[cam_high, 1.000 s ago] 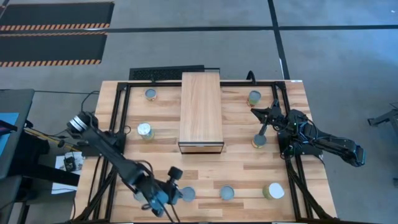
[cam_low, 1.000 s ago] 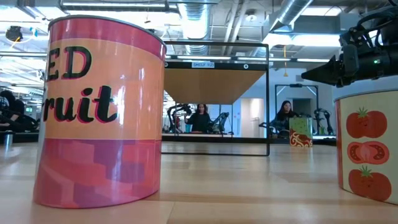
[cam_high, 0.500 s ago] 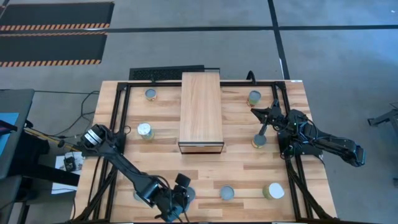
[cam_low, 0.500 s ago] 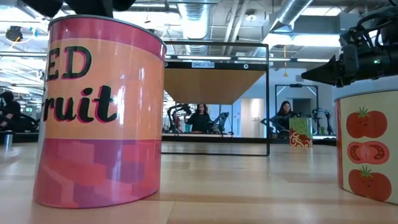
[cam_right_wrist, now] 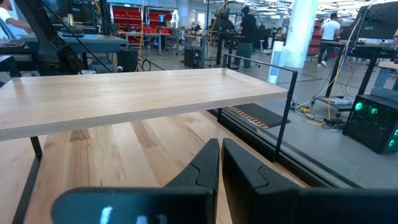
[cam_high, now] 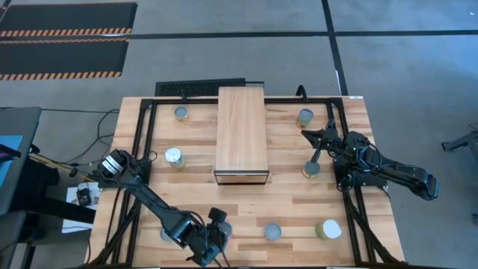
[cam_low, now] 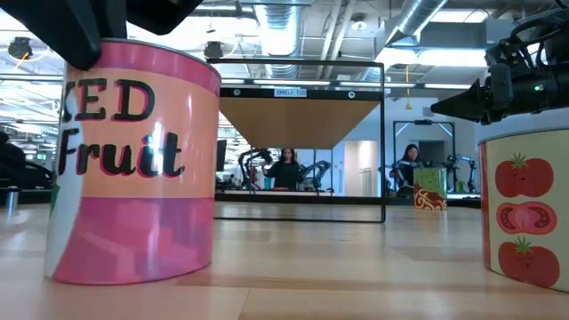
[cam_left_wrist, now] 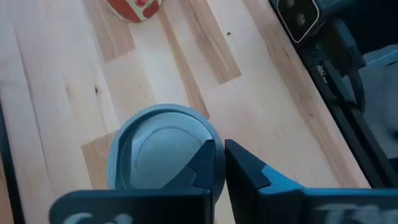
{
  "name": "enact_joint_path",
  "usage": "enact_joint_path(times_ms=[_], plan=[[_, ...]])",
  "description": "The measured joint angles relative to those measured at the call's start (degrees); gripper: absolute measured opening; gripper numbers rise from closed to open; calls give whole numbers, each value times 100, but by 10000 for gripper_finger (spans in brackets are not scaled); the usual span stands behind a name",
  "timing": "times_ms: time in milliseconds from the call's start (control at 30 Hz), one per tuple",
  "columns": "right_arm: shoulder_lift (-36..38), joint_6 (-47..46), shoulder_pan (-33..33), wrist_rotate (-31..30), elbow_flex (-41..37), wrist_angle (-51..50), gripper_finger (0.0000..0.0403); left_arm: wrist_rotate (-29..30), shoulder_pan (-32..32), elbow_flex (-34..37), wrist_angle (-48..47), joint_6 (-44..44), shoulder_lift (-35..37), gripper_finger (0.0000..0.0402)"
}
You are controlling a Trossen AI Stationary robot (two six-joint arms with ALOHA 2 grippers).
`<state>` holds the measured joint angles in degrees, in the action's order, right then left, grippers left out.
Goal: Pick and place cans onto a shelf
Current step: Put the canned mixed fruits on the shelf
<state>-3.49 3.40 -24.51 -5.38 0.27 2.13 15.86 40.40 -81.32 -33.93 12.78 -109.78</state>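
Cans sit scattered across your table (cam_high: 246,202): one at the far left (cam_high: 181,113), one with a pale top (cam_high: 173,157) left of the shelf (cam_high: 241,134), one at the far right (cam_high: 305,117), one (cam_high: 311,169) right of the shelf's near end, and along the near edge a grey-topped one (cam_high: 272,232) and a white-topped one (cam_high: 328,229). Your left gripper (cam_high: 214,236) is down at the near edge over another can, the pink-labelled fruit can (cam_low: 133,169) that fills the low view's left; that can leans slightly there, with dark gripper parts over its top. In the left wrist view the fingers (cam_left_wrist: 249,171) sit against the rim of its grey lid (cam_left_wrist: 165,152), but you cannot tell from these views whether they are clamped on it. Your right gripper (cam_high: 312,135) hangs above the table just beyond the can right of the shelf, its fingers (cam_right_wrist: 214,165) slightly apart with nothing between them. The shelf lies lengthwise at the table's middle, nothing on its top.
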Motion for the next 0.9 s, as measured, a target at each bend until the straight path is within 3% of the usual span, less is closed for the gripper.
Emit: enact_joint_path(times_ms=[233,500,667,900], plan=[[2,0,0,0,0,0,43,-1,-138,-788,-759,105,19,4],[2,0,0,1,0,0,43,-467,-708,-2154,-1852,57,453,3],[0,0,0,1,0,0,43,-515,-1551,-2523,-2082,-49,917,5],[2,0,0,1,0,0,43,-886,-3383,-2790,-2403,-700,1417,5]])
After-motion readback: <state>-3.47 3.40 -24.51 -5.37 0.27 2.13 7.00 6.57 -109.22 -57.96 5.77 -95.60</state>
